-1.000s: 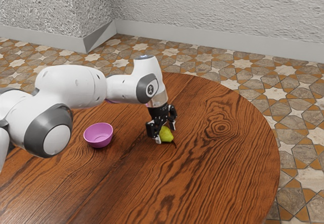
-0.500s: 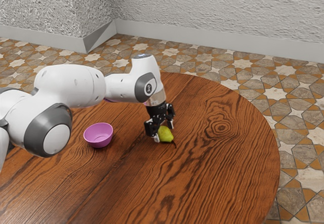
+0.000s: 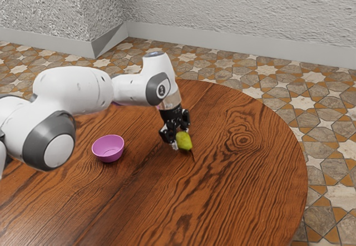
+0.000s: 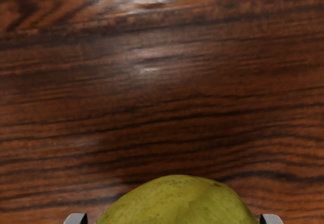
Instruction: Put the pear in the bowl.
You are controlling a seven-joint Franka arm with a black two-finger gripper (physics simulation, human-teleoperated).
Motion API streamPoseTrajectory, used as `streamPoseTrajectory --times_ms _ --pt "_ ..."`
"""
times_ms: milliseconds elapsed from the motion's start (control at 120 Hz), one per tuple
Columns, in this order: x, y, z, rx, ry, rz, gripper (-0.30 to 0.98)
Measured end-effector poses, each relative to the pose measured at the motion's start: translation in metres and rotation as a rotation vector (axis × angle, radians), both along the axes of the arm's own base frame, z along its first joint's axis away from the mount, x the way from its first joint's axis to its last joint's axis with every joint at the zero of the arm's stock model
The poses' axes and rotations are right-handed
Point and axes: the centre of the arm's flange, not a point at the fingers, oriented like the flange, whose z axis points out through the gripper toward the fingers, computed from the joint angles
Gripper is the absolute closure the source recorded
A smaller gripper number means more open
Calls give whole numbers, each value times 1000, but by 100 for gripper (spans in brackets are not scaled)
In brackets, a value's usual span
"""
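Plainly, the pear is in the gripper's pinch, well apart from the bowl

Well, the exterior view gives the whole layout. The white arm [image 3: 72, 87] comes in from that view's left and bends down over the round wooden table [image 3: 239, 185]. At its end, the black gripper [image 3: 181, 137] has its two fingers [image 3: 174, 144] closed on the yellow-green pear [image 3: 184, 141], one on either side. The pear's dark stem [image 3: 193, 155] slants downward, toward the tabletop. Whether the fruit touches the wood, I can't tell.

The exterior view also shows the pink bowl [image 3: 108, 156], resting upright on the table toward the exterior view's left, between the large white arm joint and the pear. Beyond the table lie the patterned tile floor [image 3: 328, 201] and a rough pale wall [image 3: 239, 6] with a smooth baseboard [image 3: 239, 42].

The wrist view, by contrast, brings out the pear's skin: finely speckled, with uneven green patches and a rounded, broad end. A pale fingertip [image 4: 76, 219] with a dark inner face stands at each side of it, so the fruit lies between the two. It also shows dark, wavy grain in the tabletop and soft glints of light on the wood.
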Motion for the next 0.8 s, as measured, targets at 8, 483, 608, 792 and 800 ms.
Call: streamPoseTrajectory --times_ms 8,483,608,792,800 --pt "0 1 1 1 -1 1 43" --pt "-77 151 91 -2 96 199 58" --pt "-94 192 83 -22 138 256 58" --pt "-110 197 66 -72 185 266 58" --pt "-111 198 65 -74 187 267 58"
